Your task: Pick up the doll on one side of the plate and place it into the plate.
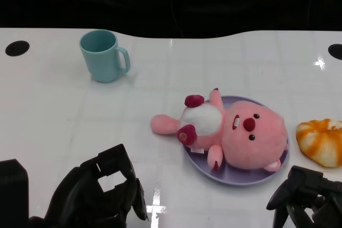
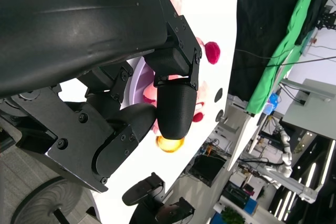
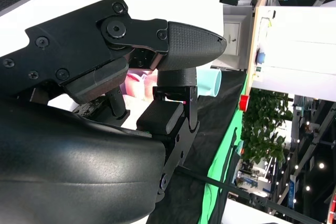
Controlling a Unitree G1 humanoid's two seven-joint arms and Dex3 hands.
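A pink plush doll [image 1: 235,132] with a white belly and dark red feet lies on its back on the purple plate [image 1: 243,178]. Its head and body are on the plate, while its lower end hangs over the plate's left rim onto the table. My left hand [image 1: 101,193] is raised at the near left, apart from the doll, fingers closed and holding nothing. At the near right, just below the plate, my right hand [image 1: 307,196] is also empty. The left wrist view shows the left hand [image 2: 131,103], with bits of the doll [image 2: 212,52] and plate [image 2: 137,80] behind its fingers.
A teal cup [image 1: 102,55] stands at the back left. An orange and white bun-like toy [image 1: 322,141] lies right of the plate, close to my right hand. Dark holes mark the table's far corners. The table's far edge meets a black backdrop.
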